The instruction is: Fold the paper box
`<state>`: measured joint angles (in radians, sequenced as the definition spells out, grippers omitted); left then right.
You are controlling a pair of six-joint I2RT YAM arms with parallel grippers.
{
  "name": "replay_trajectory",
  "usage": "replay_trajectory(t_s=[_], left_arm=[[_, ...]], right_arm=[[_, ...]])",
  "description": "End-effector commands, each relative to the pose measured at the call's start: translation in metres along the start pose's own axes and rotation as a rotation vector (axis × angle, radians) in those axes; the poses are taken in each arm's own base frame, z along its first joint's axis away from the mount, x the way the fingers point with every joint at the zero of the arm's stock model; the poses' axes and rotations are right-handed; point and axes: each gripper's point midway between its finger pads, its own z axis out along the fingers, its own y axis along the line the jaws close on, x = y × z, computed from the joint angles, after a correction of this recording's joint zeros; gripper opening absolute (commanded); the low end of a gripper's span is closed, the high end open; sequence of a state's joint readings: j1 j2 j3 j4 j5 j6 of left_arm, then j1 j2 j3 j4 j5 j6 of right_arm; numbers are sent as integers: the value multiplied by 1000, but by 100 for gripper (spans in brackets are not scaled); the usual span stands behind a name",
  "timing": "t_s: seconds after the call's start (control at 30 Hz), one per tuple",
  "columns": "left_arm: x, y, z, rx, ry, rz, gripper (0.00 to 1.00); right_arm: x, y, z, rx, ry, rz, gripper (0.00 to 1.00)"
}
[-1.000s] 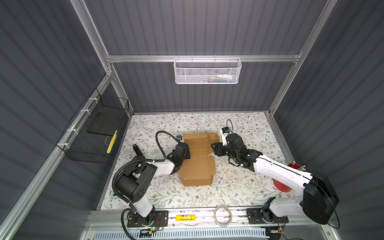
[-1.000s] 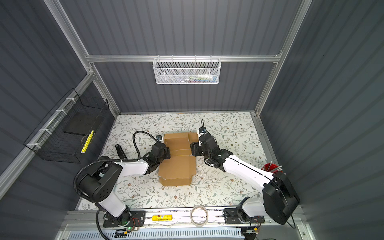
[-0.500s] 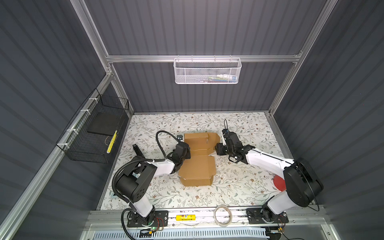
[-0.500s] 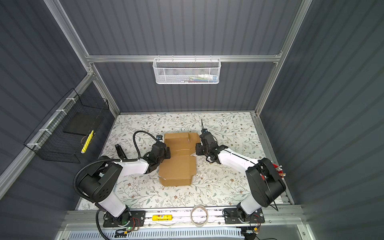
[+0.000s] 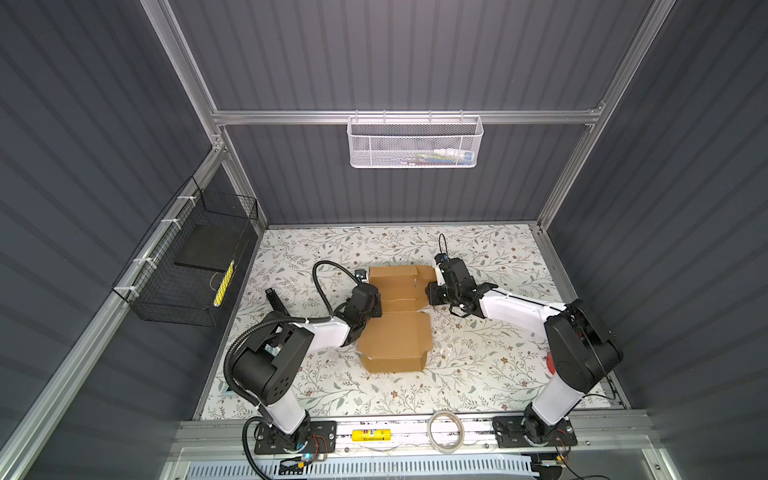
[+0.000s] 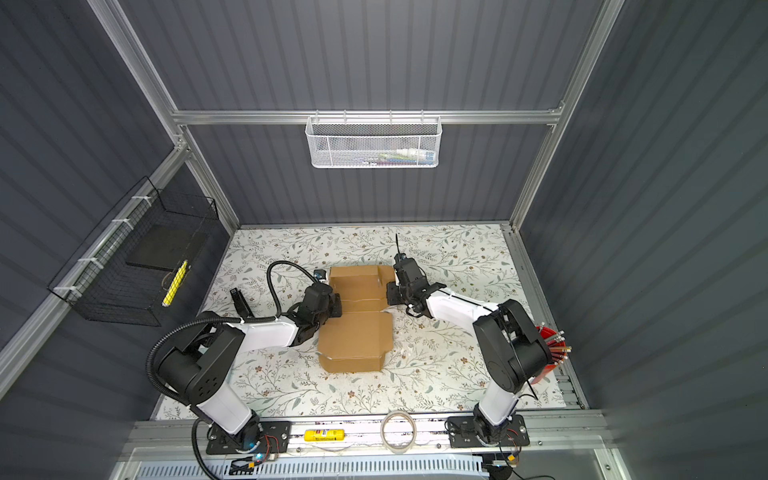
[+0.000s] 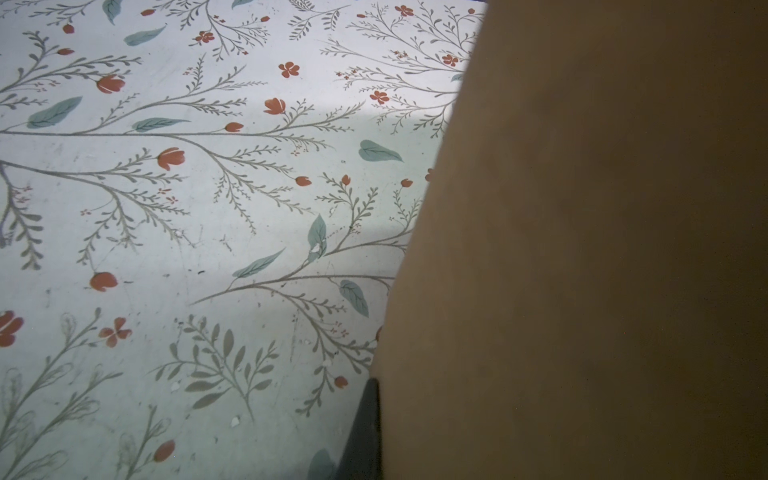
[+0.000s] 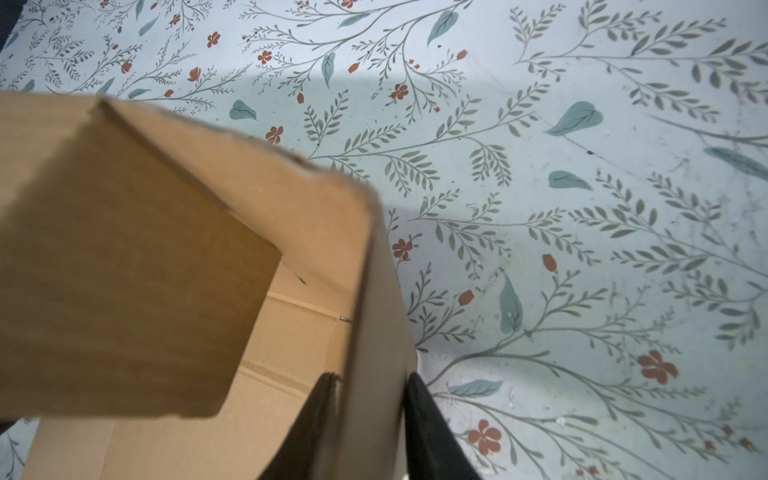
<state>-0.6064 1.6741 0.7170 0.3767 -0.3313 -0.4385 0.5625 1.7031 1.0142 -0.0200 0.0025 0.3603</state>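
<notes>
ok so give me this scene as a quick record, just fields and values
surface: floral table
main thing: brown cardboard box, partly folded, side walls raised at the far half
left claw: shut on the box's left wall
right claw: straddles the box's right wall, still closing on it
back rail: white mesh basket
left wall: black wire basket
front rail: yellow tube

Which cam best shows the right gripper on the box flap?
Right wrist: the right gripper has fingers flanking the paper box flap, close up. Both top views show it small at the box's right edge; the left wrist view misses it.
</notes>
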Motion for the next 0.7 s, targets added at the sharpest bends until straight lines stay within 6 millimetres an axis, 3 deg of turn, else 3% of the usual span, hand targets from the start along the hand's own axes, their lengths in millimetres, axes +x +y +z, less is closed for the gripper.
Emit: replay_trajectory(t_s=[0.0,0.2,0.67], left_arm=[[12,-2,5,6,59,1,0],[12,-1,6,-1,63,9,0],[16,2,9,-20,74,37,0]], right_arm=[[-11,5,-2,-18,-21,-15,25],[-18,11,-12,-41,-26,-25,20],[-23,31,-30,-138,0,13,17]])
